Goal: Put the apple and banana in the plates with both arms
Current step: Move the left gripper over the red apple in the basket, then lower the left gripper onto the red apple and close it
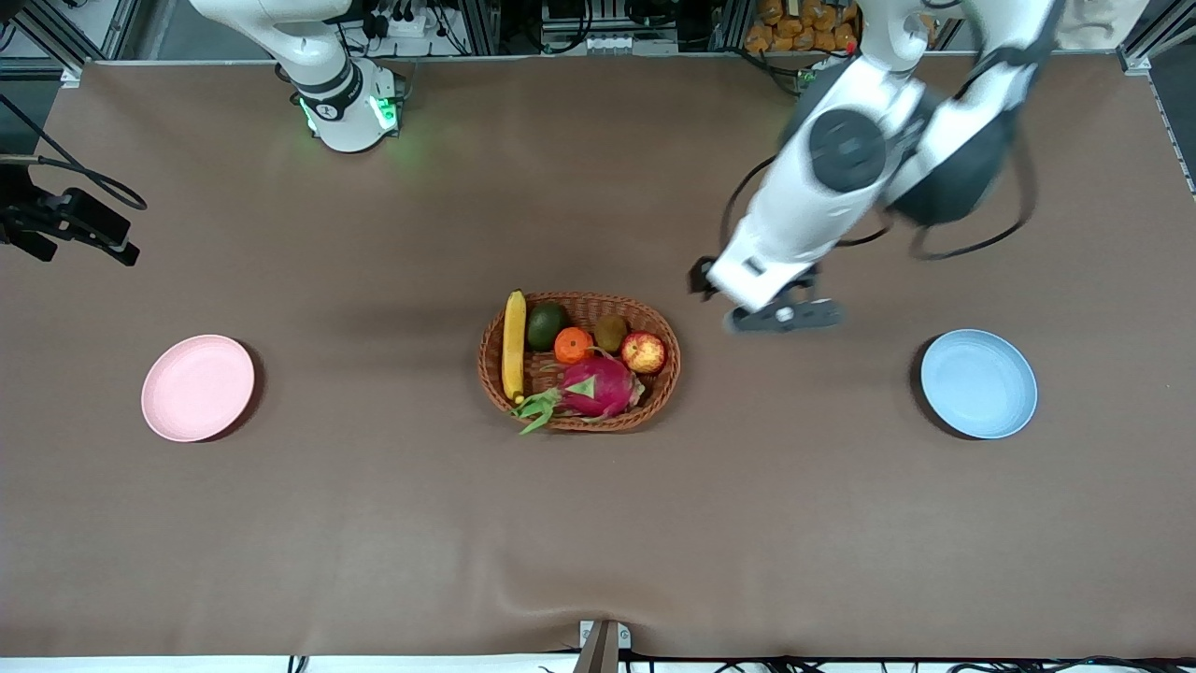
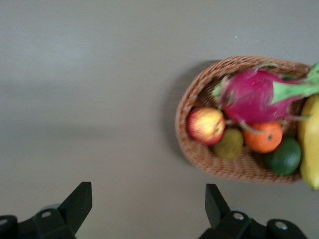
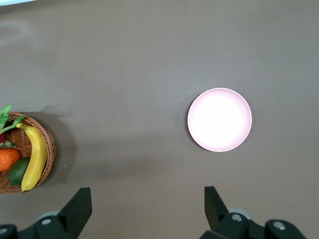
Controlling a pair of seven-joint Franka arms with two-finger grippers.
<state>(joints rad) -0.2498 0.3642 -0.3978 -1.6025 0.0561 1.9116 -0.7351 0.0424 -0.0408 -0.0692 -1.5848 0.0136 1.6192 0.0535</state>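
You see the small red apple (image 1: 643, 352) and long yellow banana (image 1: 514, 345) in the oval wicker basket (image 1: 579, 418); the left gripper (image 2: 147, 209) hangs over bare table beside it, the right gripper (image 3: 147, 209) up near the pale pink plate (image 3: 220, 119), both with jaws wide and empty.

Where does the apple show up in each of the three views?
Front view: apple in the wicker basket, at the end toward the left arm.
Left wrist view: apple in the basket, beside the kiwi.
Right wrist view: not in it.
Shared landmark: the basket.
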